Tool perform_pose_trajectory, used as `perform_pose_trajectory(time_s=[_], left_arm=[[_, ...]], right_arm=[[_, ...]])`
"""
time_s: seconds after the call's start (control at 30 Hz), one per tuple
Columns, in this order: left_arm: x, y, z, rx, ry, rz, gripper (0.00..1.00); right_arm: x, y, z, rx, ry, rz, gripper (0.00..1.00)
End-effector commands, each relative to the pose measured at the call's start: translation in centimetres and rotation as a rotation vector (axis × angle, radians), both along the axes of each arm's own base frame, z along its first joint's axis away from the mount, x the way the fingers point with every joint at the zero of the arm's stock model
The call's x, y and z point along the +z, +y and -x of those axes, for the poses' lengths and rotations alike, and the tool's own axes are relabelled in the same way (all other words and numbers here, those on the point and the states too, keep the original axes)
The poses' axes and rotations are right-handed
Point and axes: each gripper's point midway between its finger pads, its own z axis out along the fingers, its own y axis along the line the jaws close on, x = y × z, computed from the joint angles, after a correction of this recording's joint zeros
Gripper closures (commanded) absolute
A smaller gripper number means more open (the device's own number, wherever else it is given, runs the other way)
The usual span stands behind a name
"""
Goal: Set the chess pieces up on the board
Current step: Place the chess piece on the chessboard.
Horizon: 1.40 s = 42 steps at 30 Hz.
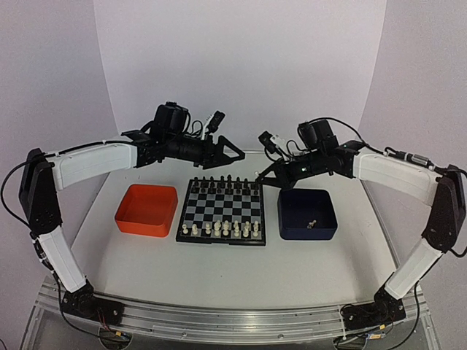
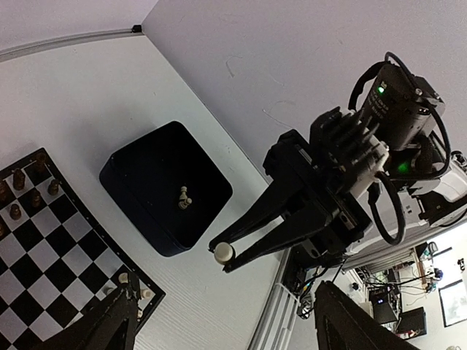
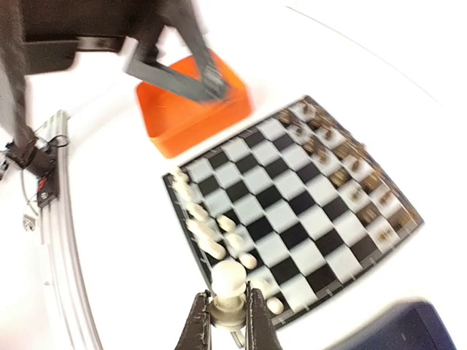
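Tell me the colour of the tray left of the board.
The tray is orange, clearest in the top view.

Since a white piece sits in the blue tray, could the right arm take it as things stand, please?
Probably not yet: the right claw is shut on another white piece. Otherwise the way looks free: the blue tray is open-topped, nothing covering the piece inside.

A robotics lab: white backdrop (image 1: pixel 241 58), aluminium mounting rail (image 1: pixel 233 321), screens (image 2: pixel 380 297) beyond.
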Motion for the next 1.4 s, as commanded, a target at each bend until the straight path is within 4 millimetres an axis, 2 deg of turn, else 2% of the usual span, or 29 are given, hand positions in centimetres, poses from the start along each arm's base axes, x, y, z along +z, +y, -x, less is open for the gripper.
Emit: perform_pose_trajectory(time_s=[0.0,0.23,0.4,0.53,0.77,0.93,1.0,1.03,1.07,1.13,1.17,1.27,1.37], left_arm=[[0.8,-0.8,1.0,-0.060,0.023,0.017,0.21],[-0.9,-1.5,0.9,-0.046,0.073,-0.014,0.44],[-1.0,-2.0,0.9,-0.057,0.078,-0.011,0.47],[-1.3,-2.5,0.6,-0.069,0.087,-0.018,0.54],[-1.7,-2.5,0.1,-0.050,0.079,-0.043,0.73],[-2.1,-2.5,0.1,-0.056,0.081,-0.060,0.98],[-2.3,-2.5,0.2,-0.062,0.082,-0.065,1.00],[-2.3,-2.5,0.3,-0.068,0.081,-0.064,1.00],[-2.2,-2.4,0.3,-0.069,0.075,-0.063,1.00],[-2.0,-2.1,0.1,-0.046,0.048,-0.073,1.00],[-2.1,-1.7,-0.5,-0.004,0.024,-0.089,1.00],[-3.0,0.6,-2.7,0.179,-0.052,-0.179,1.00],[-5.9,4.1,-4.5,0.365,-0.091,-0.332,1.00]], right_arm=[[2.7,2.9,-0.4,0.083,-0.078,-0.080,1.00],[3.3,4.1,0.1,0.134,-0.096,-0.109,1.00],[3.1,4.7,-0.1,0.152,-0.097,-0.110,1.00],[3.1,5.0,-0.2,0.164,-0.107,-0.110,1.00],[3.0,5.2,-0.4,0.172,-0.123,-0.106,1.00],[3.0,5.4,-1.0,0.162,-0.132,-0.102,1.00],[2.9,5.6,-0.9,0.166,-0.131,-0.103,1.00],[2.9,5.6,-0.9,0.168,-0.129,-0.104,0.97],[2.8,5.6,-0.9,0.165,-0.125,-0.104,0.88],[2.5,5.5,-1.1,0.148,-0.112,-0.099,0.60],[2.4,5.3,-1.3,0.125,-0.104,-0.091,0.52],[1.1,4.2,-2.1,0.026,-0.085,-0.046,0.17],[-0.6,2.1,-3.0,-0.105,-0.083,0.025,0.12]])
